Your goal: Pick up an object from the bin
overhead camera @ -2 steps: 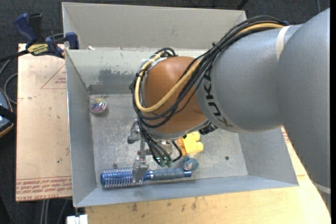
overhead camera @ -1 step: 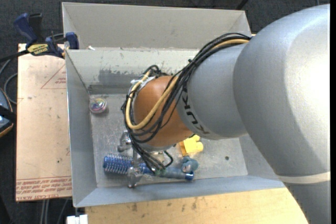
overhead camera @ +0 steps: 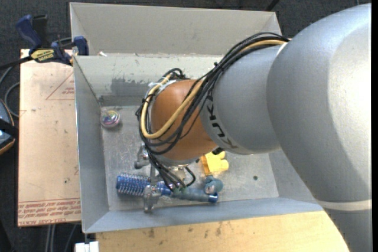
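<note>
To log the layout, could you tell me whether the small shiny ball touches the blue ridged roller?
Apart. The camera view shows bare bin floor between the small shiny ball by the left wall and the blue ridged roller near the front.

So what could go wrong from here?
1. The gripper sits low between the blue bristly roller and the teal long-handled tool; it may catch both or knock one away.
2. It is also close to the bin's front wall, so it could scrape it.
</note>
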You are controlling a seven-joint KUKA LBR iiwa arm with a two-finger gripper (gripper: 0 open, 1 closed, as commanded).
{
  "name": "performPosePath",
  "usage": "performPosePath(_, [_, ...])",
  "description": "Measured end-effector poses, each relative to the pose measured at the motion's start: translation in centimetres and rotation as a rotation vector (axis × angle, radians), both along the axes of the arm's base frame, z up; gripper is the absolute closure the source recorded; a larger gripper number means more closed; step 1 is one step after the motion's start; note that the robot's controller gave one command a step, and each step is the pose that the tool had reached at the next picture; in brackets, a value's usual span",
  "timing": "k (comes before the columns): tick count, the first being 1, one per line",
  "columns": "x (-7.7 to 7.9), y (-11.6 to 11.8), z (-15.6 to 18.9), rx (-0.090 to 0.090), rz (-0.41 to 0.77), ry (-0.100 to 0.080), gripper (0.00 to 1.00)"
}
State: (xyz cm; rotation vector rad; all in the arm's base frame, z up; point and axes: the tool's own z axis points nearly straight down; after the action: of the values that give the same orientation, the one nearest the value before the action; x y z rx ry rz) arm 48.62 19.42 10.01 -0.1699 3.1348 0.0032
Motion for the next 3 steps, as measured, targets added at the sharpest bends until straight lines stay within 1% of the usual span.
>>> performPosePath(1, [0.3, 1.6, 0.3, 0.000, -0.034, 0.001, 0.00])
performPosePath(2, [1.2, 1.2, -2.7, 0.002, -0.094, 0.002, 0.00])
performPosePath(3, [1.3, 1.3, -2.5, 0.001, -0.093, 0.002, 0.00])
